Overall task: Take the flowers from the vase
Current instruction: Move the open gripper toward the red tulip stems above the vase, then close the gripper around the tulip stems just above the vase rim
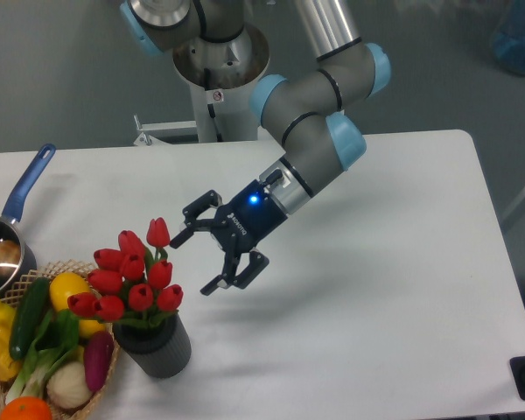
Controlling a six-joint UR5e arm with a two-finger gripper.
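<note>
Gripper (199,260), centre frame: fingers spread wide, empty, tilted toward flowers (133,280) in vase (157,348), apparently readying a grasp.

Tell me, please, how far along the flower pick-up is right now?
Done: nothing. The red tulips with green stems stand in the dark grey ribbed vase. In hand: the open gripper, fingers spread, sits just right of the blooms, empty. Left: closing on them and lifting.

The white table (402,289) carries the vase (154,347), a wicker basket (105,385) and a blue-handled pan (9,236).
</note>
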